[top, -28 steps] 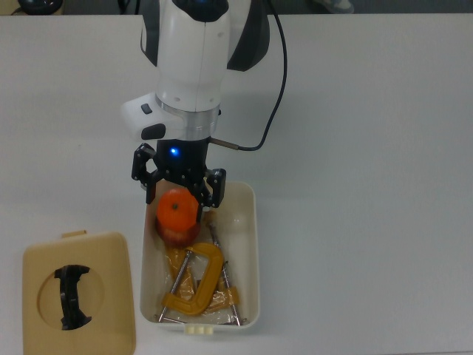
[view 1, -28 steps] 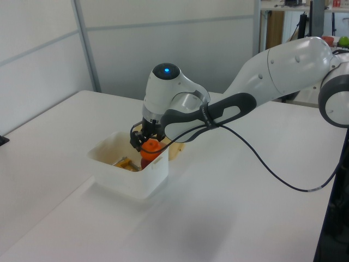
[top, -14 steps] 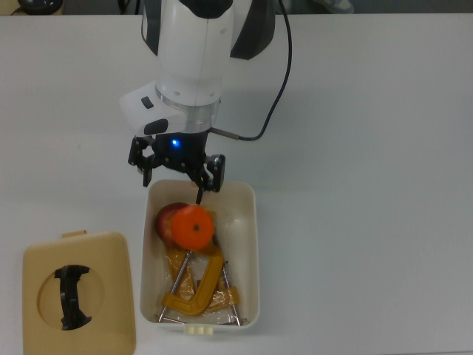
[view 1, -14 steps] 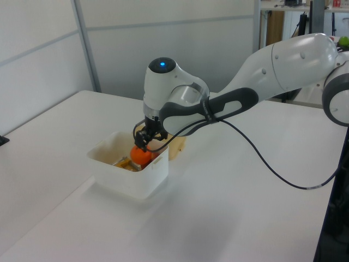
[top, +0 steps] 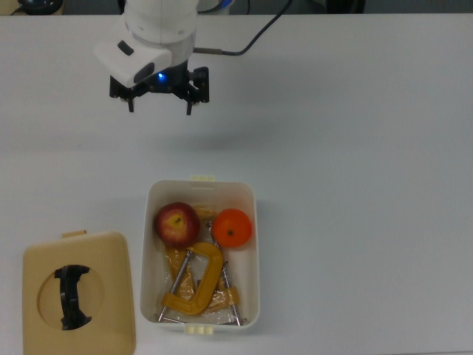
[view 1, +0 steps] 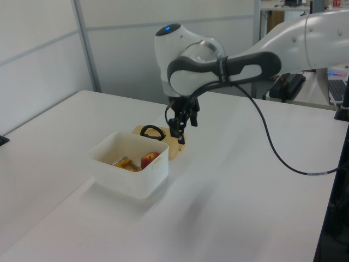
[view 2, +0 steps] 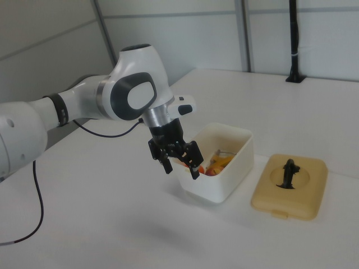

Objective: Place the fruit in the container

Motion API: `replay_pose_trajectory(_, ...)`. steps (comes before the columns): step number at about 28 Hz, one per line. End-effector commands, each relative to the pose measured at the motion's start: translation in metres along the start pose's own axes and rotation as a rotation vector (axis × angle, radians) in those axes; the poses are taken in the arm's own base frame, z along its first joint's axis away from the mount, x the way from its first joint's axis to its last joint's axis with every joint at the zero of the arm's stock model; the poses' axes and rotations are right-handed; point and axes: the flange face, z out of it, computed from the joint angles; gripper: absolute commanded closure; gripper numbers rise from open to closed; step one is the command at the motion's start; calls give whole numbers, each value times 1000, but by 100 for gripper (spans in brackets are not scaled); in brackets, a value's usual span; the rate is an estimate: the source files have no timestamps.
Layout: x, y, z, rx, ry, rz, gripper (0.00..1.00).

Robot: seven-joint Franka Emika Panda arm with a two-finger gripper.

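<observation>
Down in the lower middle of the top view sits the container (top: 255, 244), and both pieces of fruit are inside it: the apple (top: 177, 224) in the tub's upper left corner, the orange fruit (top: 233, 227) just beside it on the top view's right, the two apart by a sliver or barely touching — hard to call. Below them the yellow clamps (top: 198, 285) fill the rest of the tub, which looks like why the fruit is crowded into that one end. Up at the upper left of the top view hangs the hand (top: 160, 92), well clear of the container, its fingers spread apart and carrying nothing. In the left view it hovers above the surface (view 1: 229, 202) behind the tub, high enough that nothing can be knocked. The tan lid (top: 77, 292) lies flat at the lower left of the top view, handle up, set beside the tub so the opening stays free. By my read, the job is done: no fruit is left out on the surface.
</observation>
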Motion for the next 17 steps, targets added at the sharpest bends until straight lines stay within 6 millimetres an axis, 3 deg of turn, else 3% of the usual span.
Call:
replay_pose_trajectory(1,-18,21,-5,24,-49,-44,0)
replay_pose_trajectory(10,-24,44,-5,59,-63,-42,0)
replay_pose_trajectory(17,-25,47,-6,72,-57,-38,0)
